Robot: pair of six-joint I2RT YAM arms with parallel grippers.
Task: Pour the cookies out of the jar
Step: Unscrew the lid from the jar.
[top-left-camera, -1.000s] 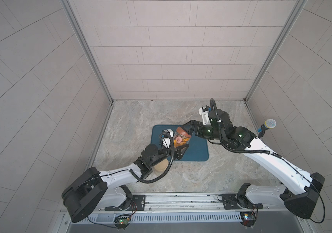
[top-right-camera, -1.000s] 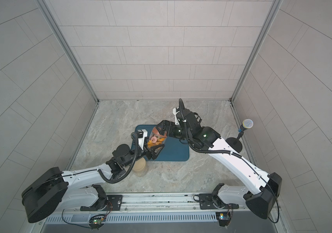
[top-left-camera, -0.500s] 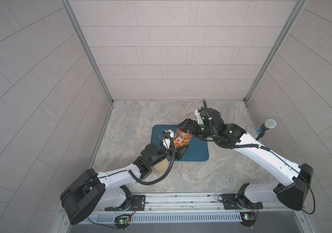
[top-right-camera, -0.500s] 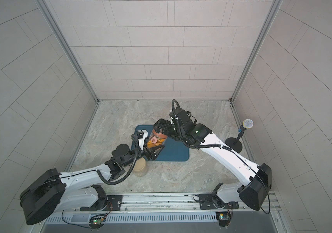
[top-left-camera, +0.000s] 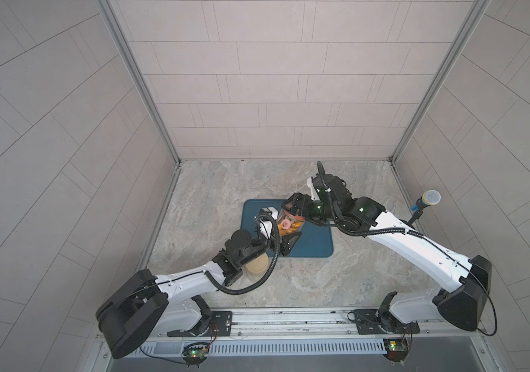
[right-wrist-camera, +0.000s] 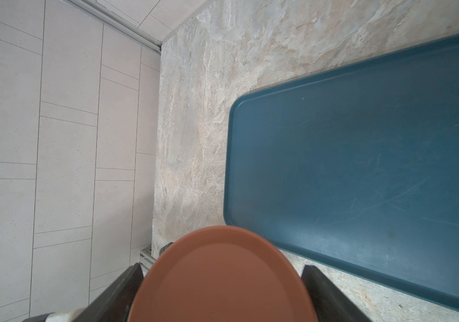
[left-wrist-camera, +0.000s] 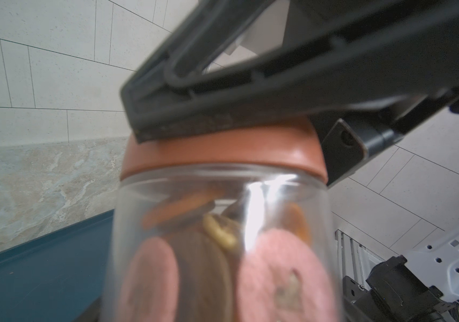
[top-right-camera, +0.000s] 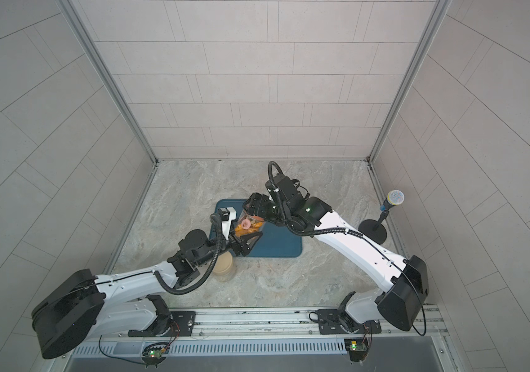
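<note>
cookies [left-wrist-camera: 281, 273]: inside clear jar [left-wrist-camera: 139, 223], lid [right-wrist-camera: 222, 278] on, over blue tray [top-left-camera: 316, 244] middle | left fingers [top-left-camera: 284, 250]: pinching jar body | right fingers [right-wrist-camera: 116, 295]: clamped on lid (one each side)

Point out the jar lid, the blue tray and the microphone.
jar lid [right-wrist-camera: 222, 278]: right wrist view, middle of its flat top.
blue tray [right-wrist-camera: 362, 167]: right wrist view, bare floor of the tray.
microphone [top-left-camera: 431, 197]: in a top view, its round mesh head.
</note>
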